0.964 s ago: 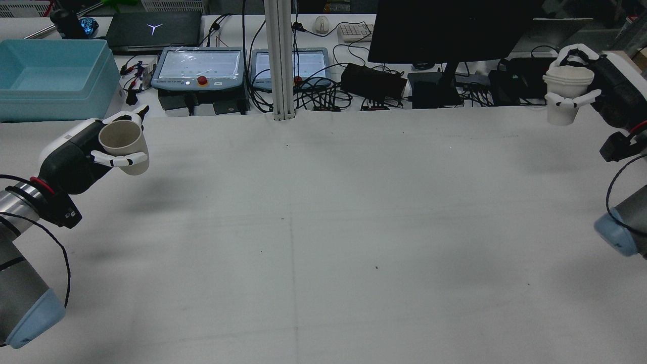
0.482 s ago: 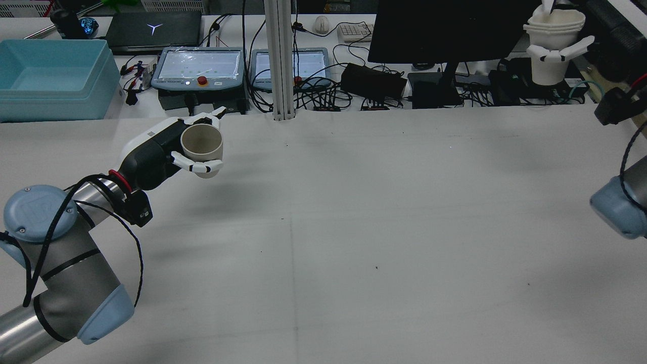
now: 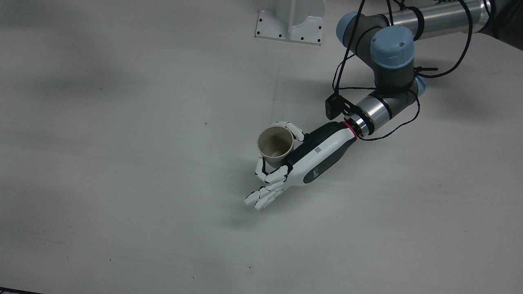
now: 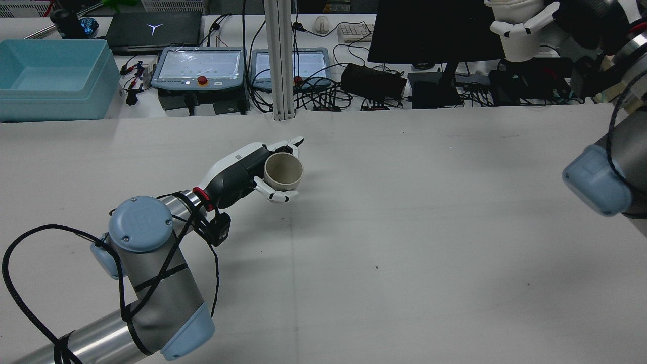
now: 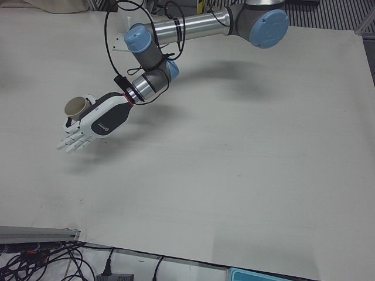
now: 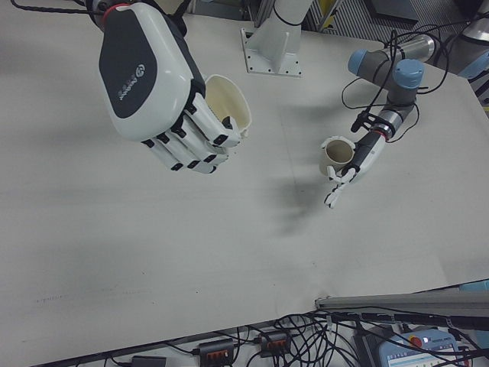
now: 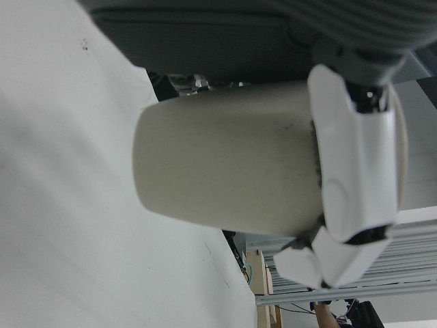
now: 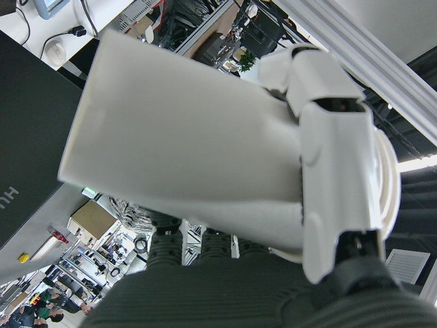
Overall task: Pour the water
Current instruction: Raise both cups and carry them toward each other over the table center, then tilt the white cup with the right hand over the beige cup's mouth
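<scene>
My left hand [image 3: 302, 159] is shut on a beige cup [image 3: 275, 143] and holds it upright, a little above the table near its middle. Its inside looks empty. Two fingers wrap the cup and the others stick out straight. Hand [image 4: 242, 169] and cup [image 4: 283, 169] also show in the rear view, and the cup fills the left hand view [image 7: 225, 164]. My right hand [image 4: 581, 15] is shut on a white cup [image 4: 520, 30], which looks like stacked cups, high above the table's far right edge. It shows large in the right-front view [image 6: 157, 84], cup [image 6: 225, 107] roughly upright.
Beyond the table's far edge stand a blue bin [image 4: 50, 76], two teach pendants [image 4: 199, 68], a white post [image 4: 280, 60], a black monitor [image 4: 434, 30] and cables. Another white stand's base plate [image 3: 290, 24] sits at the table's near edge between the arms.
My left hand has carried the beige cup from the table's left side to near its middle. My right hand has lifted the white cup higher and moved it inward.
</scene>
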`<move>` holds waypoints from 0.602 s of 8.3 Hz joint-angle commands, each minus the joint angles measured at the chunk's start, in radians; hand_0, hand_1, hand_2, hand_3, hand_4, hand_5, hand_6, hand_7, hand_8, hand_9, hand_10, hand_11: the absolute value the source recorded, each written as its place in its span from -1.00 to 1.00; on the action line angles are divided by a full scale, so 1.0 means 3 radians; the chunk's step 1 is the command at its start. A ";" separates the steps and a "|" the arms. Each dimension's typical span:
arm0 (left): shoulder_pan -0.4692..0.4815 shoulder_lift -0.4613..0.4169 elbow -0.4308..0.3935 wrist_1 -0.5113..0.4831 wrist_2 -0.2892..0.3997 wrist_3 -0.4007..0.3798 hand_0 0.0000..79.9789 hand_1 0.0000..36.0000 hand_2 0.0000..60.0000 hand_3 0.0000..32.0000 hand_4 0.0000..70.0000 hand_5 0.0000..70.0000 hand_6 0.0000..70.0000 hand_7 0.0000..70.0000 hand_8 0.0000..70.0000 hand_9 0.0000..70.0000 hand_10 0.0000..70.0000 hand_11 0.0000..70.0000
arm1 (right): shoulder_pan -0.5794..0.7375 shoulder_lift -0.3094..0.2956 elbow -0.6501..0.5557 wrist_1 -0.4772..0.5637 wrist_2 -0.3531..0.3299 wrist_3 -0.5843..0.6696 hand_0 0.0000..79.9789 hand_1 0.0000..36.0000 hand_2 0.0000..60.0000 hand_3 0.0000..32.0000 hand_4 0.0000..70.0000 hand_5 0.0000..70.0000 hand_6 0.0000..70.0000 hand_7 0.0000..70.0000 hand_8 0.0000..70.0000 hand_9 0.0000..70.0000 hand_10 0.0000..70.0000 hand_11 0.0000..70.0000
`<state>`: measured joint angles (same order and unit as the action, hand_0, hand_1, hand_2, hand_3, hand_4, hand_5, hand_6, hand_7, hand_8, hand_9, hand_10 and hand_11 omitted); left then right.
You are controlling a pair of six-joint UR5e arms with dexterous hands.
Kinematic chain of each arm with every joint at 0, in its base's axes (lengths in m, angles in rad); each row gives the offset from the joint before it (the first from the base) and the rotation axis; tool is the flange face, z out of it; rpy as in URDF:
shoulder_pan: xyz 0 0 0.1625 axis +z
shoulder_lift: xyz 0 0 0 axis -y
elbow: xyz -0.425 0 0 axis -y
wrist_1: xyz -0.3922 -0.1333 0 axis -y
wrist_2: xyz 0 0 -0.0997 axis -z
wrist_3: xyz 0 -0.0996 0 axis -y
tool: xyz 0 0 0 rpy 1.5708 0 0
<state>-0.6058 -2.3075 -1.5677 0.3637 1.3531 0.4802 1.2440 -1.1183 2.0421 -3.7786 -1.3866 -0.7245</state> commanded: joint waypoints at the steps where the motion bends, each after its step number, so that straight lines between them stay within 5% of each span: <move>1: 0.0117 -0.0310 0.0413 -0.0056 -0.0006 0.0097 0.43 1.00 1.00 -1.00 -0.47 1.00 -0.91 -0.82 -1.00 -1.00 -0.98 -0.89 | -0.0351 0.0556 -0.0052 -0.0555 -0.0006 -0.0477 1.00 1.00 1.00 -1.00 -0.12 1.00 0.51 1.00 0.11 0.40 0.33 0.99; 5: 0.0076 -0.0372 0.0501 -0.0077 -0.0006 0.0077 0.43 1.00 1.00 -1.00 -0.46 1.00 -0.90 -0.80 -1.00 -1.00 -0.98 -0.89 | -0.1015 0.0573 -0.0252 -0.0571 0.0188 -0.0862 1.00 1.00 1.00 -1.00 -0.17 1.00 0.47 0.98 0.08 0.37 0.32 0.98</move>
<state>-0.5755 -2.4138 -1.4248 0.3430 1.3515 0.5075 1.0474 -0.9520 1.9900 -3.9443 -1.3723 -0.9174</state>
